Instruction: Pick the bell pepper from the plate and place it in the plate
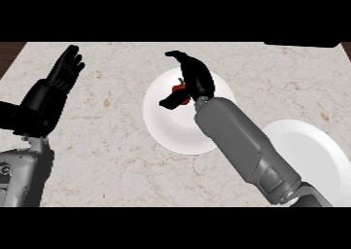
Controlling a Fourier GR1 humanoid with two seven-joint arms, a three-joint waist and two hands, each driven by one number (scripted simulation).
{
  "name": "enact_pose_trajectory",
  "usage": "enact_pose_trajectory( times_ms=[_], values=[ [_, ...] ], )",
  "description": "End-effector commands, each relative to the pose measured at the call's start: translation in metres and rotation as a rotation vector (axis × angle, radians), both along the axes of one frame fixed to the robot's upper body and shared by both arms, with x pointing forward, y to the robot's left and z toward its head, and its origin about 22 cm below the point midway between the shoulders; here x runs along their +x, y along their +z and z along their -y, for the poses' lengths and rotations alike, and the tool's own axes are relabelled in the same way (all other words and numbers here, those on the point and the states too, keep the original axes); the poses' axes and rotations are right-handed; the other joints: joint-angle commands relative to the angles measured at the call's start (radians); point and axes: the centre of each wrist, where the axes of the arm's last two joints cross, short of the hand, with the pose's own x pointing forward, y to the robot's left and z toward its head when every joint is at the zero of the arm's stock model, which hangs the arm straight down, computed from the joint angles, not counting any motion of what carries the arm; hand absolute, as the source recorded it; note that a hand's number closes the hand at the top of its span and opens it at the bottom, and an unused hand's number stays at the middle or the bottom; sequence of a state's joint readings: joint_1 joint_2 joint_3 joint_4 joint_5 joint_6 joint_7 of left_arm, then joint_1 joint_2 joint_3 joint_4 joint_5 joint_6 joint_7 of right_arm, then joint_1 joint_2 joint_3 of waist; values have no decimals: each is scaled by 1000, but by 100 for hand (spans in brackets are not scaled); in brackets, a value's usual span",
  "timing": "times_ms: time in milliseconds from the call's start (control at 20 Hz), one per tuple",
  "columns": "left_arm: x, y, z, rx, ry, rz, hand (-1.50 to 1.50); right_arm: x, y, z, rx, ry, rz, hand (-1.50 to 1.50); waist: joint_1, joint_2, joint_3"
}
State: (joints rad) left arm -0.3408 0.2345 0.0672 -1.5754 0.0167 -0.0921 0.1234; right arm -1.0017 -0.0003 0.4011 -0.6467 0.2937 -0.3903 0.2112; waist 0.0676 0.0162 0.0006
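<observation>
Bell pepper (179, 89): red, mostly hidden under the right hand (196, 75); lay on the middle plate (164, 131).
Second plate (314, 151), lower right: partly covered by the right forearm.
Right hand: arched over the pepper, fingers gently curved, thumb splayed, grasping nothing.
Left hand (60, 80): upright at left, fingers straight, empty.

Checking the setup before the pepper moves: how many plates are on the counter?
2. One plate sits mid-counter, holding the pepper under the right hand; the other plate lies lower right, partly behind the right forearm. No others show.
</observation>
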Motion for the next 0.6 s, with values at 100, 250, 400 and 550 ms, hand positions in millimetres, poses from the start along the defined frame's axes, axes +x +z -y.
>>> enact_pose_trajectory(
  times_ms=[100,250,400,550],
  values=[
    [-5,4,2,-6,1,10,0,8,11,1,206,-69,108,-150,6,0,0],
    [-8,-4,-3,1,16,12,0,11,11,11,348,-70,92,-150,-23,-6,0],
    [-12,11,-13,-16,41,-2,0,15,10,19,419,-79,99,-150,-36,-11,0],
    [-11,1,-16,0,47,1,0,25,15,52,477,-105,92,-150,-54,-12,0]
  ],
)
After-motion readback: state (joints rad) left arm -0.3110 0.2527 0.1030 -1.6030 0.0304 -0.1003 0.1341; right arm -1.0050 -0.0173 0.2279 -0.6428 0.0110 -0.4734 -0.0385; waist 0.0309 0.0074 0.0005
